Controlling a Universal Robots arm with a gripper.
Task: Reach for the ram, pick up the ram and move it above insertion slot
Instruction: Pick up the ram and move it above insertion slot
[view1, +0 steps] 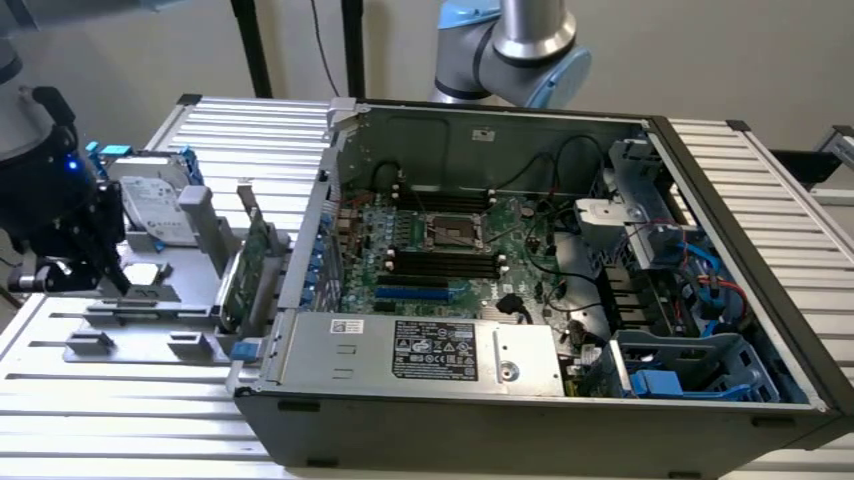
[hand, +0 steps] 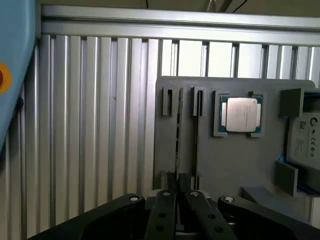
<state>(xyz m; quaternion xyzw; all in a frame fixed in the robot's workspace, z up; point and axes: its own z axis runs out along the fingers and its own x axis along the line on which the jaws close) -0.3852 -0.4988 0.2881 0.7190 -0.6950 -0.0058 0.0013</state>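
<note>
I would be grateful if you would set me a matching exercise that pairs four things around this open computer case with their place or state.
Things:
1. ram
2. processor chip
3. hard drive
4. gripper

Descriptions:
A. shut, holding something
B. held above the gray fixture beside the case
C. lying flat in a square pocket
D. silver, with a printed label

Pairs: 1-B; 2-C; 3-D; 4-A
</note>
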